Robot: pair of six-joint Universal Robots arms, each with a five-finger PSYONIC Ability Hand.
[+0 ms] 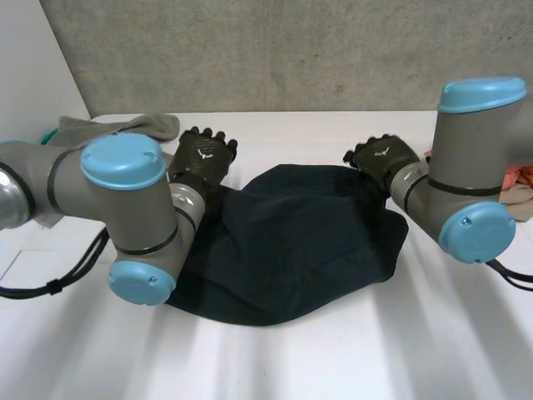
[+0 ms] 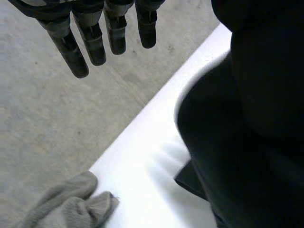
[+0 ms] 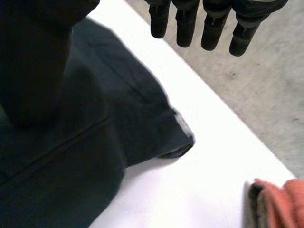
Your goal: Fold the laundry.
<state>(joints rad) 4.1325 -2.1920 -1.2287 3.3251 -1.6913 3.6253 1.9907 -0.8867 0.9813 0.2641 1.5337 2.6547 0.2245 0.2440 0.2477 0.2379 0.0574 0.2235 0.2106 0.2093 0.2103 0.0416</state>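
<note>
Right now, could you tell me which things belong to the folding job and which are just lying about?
In the job: dark garment; left hand and right hand, both open, at its far edge.
Lying about: grey cloth behind the left arm; pink cloth beside the right arm.

A white desk (image 1: 333, 358) carries a dark navy garment (image 1: 291, 242), which lies rumpled across its middle. A grey cloth (image 1: 125, 127) lies bunched near the far left corner. An orange-and-pink cloth (image 1: 520, 179) is heaped at the right edge, apart from the garment.
</note>
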